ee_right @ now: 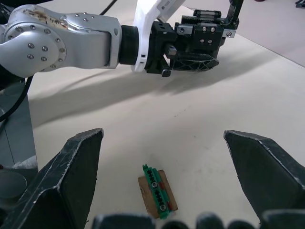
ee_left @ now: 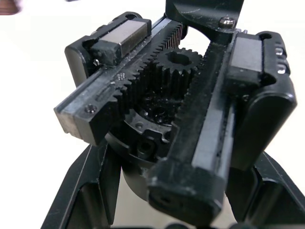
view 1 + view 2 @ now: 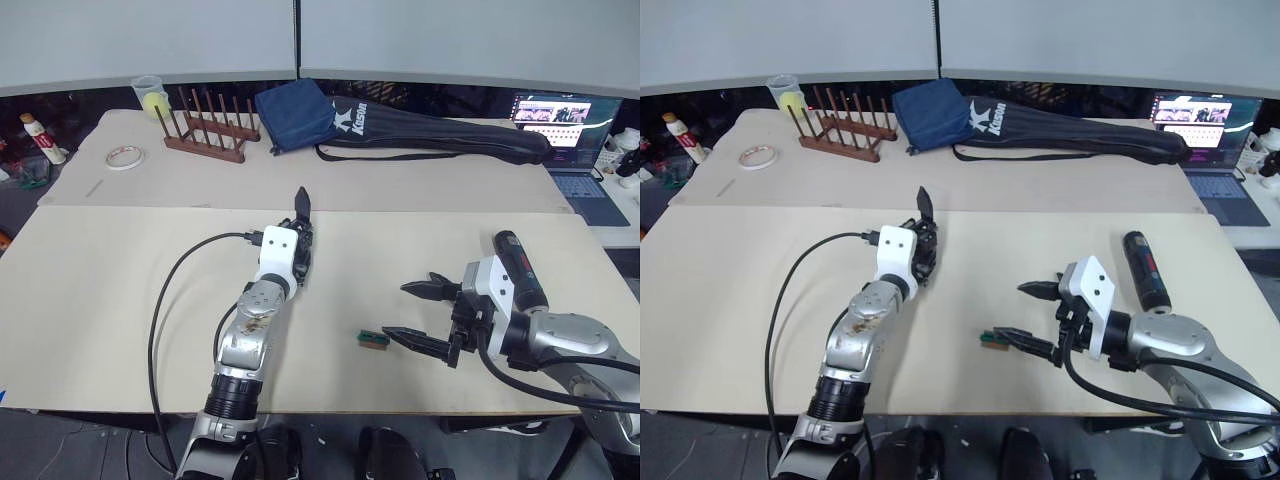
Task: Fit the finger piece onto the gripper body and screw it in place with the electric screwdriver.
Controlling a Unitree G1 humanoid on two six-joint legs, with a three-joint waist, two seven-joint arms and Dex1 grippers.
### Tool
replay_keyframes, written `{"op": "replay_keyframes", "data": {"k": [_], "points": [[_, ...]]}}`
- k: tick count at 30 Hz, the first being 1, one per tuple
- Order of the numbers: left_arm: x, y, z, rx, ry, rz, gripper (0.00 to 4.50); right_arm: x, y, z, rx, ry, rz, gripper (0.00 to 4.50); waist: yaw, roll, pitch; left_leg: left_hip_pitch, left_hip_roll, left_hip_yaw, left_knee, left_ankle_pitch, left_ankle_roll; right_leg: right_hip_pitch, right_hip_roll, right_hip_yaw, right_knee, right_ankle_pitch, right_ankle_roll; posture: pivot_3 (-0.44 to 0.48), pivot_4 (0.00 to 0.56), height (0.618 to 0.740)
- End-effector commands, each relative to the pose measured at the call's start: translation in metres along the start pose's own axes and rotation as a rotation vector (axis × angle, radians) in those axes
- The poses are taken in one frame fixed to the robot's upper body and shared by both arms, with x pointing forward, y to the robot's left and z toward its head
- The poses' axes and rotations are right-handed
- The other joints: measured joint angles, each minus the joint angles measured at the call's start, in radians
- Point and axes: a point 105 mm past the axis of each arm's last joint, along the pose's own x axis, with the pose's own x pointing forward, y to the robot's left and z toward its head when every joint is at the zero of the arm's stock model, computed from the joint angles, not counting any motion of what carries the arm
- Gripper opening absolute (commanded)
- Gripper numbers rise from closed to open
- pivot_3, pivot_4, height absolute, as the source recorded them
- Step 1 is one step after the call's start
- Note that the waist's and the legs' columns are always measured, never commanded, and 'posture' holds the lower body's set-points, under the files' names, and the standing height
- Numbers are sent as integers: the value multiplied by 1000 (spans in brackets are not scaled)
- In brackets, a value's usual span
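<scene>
Nearest the camera, two robot arms are seen reaching forward over the pale table [image 3: 100, 300]. On the left, the left arm is stretched out and angled slightly rightward, its white wrist housing raised above the tabletop, and the left gripper [image 3: 297, 252] is closed around the gripper body [image 2: 176, 119] — in the left wrist view the toothed racks, a central gear and two metal blocks of that body are seen clamped between the black fingers. One pointed black finger [image 3: 303, 203] is seen sticking up from the gripper body towards the far side of the table. Further right, a single small green block [image 1: 156, 190] on a brown base lies flat on the table, just beside the lower fingertip of the right gripper [image 3: 416, 316]. The right arm is bent inward from the right edge, its forearm lying across towards the left, and its two fingers are spread wide apart with nothing between them — the green block is seen between the fingertips in the right wrist view, untouched. One electric screwdriver [image 3: 1140, 270], black with a red mark, lies on the table just behind the right wrist. At the far side, one wooden rack [image 3: 205, 130], one roll of tape [image 3: 125, 157], one blue pouch [image 3: 295, 115], one long black bag [image 3: 440, 135] and one open laptop [image 3: 570, 140] are counted.
</scene>
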Motion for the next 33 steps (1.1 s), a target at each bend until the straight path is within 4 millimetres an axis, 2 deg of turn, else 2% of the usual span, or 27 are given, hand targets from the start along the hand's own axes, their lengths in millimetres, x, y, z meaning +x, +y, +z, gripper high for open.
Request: {"op": "replay_keyframes", "data": {"k": [1, 2, 4, 5, 7, 14, 21, 28, 33], "points": [[-6, -9, 23, 15, -105, -8, 2345, 0, -7, 8, -49, -24, -39, 4500, 0, 0, 0, 0, 0, 0, 0, 0, 0, 0, 0, 0, 0, 0, 0, 0, 150, 740], [-7, -10, 22, 17, -104, -11, 2345, 0, -9, 8, -51, -24, -49, 4500, 0, 0, 0, 0, 0, 0, 0, 0, 0, 0, 0, 0, 0, 0, 0, 0, 150, 740], [-10, -11, 16, 44, -99, -30, 3360, 0, -12, 8, -57, -21, -68, 4500, 0, 0, 0, 0, 0, 0, 0, 0, 0, 0, 0, 0, 0, 0, 0, 0, 150, 740], [-11, -11, 14, 58, -98, -37, 3525, 0, -13, 8, -58, -20, -72, 4500, 0, 0, 0, 0, 0, 0, 0, 0, 0, 0, 0, 0, 0, 0, 0, 0, 150, 740], [-14, -5, 10, 73, -99, -46, 4475, 0, -13, 7, -57, -19, -74, 4500, 2, 0, 0, 0, 0, 0, 0, 0, 0, 0, 0, 0, 0, 0, 0, 0, 150, 740], [-25, 3, 10, 112, -123, -187, 4475, -1, -14, 8, -56, -21, -80, 4500, 1, 0, 0, 0, 1, 0, 0, 0, 0, 0, 0, 0, 0, 0, -1, 0, 150, 740], [-45, 12, 10, 217, -114, -448, 4475, -1, -14, 8, -56, -26, -84, 4500, -2, 1, -1, 0, 1, 1, 0, 1, -1, -1, 0, 0, 1, 0, -1, 0, 150, 740], [-51, 38, -5, 224, -33, -547, 4475, 0, -16, 9, -59, -32, -90, 4500, -1, 1, -1, 1, 1, 1, 0, 1, -2, 0, 0, 0, 1, 0, -1, 0, 150, 740], [-43, 61, -9, 200, -1, -658, 4475, 0, -16, 10, -63, -33, -92, 4500, 0, 1, -1, 1, 1, 1, 0, 1, -3, -1, 0, -1, 2, -1, -2, 0, 150, 740]]}}
